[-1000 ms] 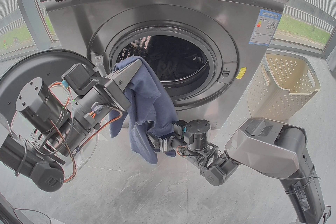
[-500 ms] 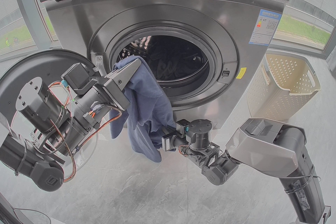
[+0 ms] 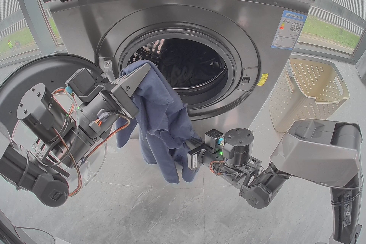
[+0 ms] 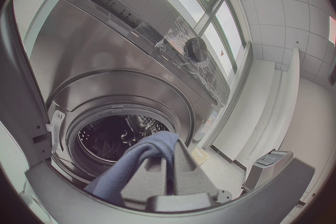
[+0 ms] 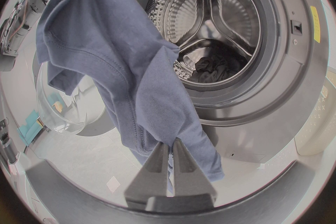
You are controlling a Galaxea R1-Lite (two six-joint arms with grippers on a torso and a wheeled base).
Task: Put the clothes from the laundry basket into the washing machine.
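Fingers (image 5: pixel 189 172) of left gripper (image 3: pixel 146 67) and right gripper (image 5: pixel 170 144) clamp the blue shirt (image 3: pixel 164 111).

The apparently tiled floor (image 3: pixel 152 210) bears the washing machine (image 3: pixel 76 23) and the laundry basket (image 3: pixel 309 96).

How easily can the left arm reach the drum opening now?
Probably easily: the door stands open, and the left gripper, shut on the blue shirt, sits just before the drum opening, nothing between.

the right tool (image 3: pixel 187 147) has just gripped the blue shirt (image 3: pixel 164 111).
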